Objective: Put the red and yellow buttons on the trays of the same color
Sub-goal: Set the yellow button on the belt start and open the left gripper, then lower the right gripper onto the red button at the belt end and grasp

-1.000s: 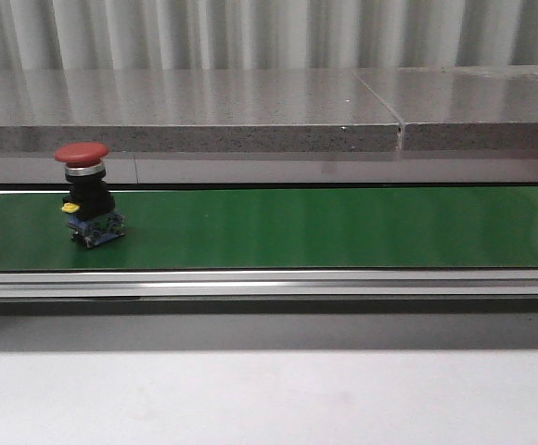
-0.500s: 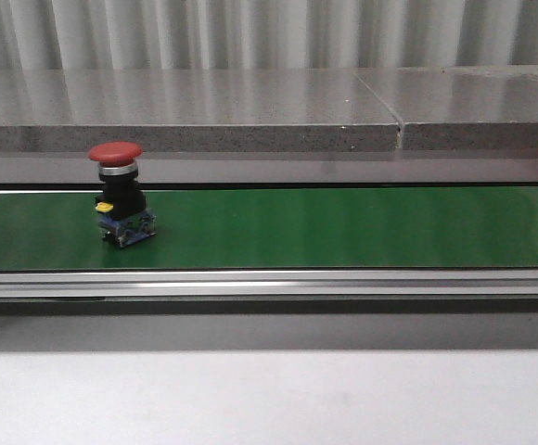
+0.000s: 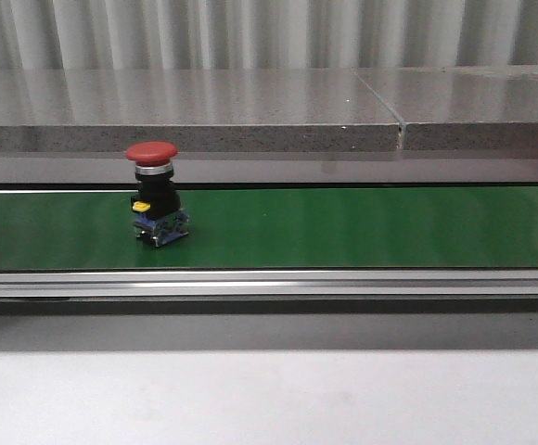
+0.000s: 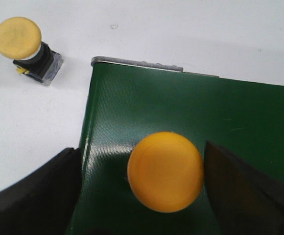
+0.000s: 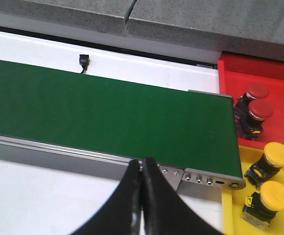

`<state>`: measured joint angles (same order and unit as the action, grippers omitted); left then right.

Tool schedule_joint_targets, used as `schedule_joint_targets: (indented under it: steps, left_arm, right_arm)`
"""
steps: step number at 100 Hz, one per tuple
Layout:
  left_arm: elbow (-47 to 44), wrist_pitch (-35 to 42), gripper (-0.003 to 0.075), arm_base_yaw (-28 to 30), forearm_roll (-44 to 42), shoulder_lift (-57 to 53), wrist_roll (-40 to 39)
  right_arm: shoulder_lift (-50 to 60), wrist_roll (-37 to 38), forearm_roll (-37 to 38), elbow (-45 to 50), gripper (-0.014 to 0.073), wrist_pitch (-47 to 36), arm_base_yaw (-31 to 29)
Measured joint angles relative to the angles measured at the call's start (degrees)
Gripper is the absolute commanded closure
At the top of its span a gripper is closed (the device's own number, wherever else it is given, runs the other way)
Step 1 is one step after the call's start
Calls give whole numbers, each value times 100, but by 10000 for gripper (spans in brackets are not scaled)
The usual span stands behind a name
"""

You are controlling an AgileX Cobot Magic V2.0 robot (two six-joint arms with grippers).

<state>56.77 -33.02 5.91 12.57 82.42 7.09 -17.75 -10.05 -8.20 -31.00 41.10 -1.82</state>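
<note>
On my left wrist feed, only the left gripper [image 4: 141, 196] of the AgileX arm shows: two broad fingers [image 4: 32, 188] in plain matte black, each a thick wedge with a smooth, gently curved outer edge. The surfaces look like moulded plastic or rubber, dull and uniformly dark, with a faint grey sheen along the upper edges.

On my right wrist feed, the right gripper [image 5: 142, 196] appears as a pair of slimmer black fingertips [image 5: 127, 200], tapering upward to a narrow rounded point. They carry a slightly glossier finish, with soft highlights running down the flared outer curves. I can make out no markings on either pair.
</note>
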Motion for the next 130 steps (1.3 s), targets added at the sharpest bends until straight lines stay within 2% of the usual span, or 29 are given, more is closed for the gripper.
schedule_joint_targets:
  steps: [18,25,32,47,51,87,130]
  left_arm:
    - [0,218,190,-398,0,-471,86]
    - [0,270,237,-559,0,-717,112]
    - [0,259,344,-717,0,-933,125]
    - [0,28,678,-1029,-73,-1264,148]
    - [0,-70,743,-1110,-86,-1310,148]
    - [-303,-496,740,-1638,-122,-2100,148]
    - [-1833,-565,740,-1647,-126,-4165,148]
  right_arm:
    - [0,0,0,0,660,0,0]
    - [0,0,0,0,660,0,0]
    - [0,0,0,0,660,0,0]
    - [0,0,0,0,660,0,0]
    - [0,0,0,0,660,0,0]
    - [0,0,0,0,660,0,0]
    - [0,0,0,0,660,-55,0]
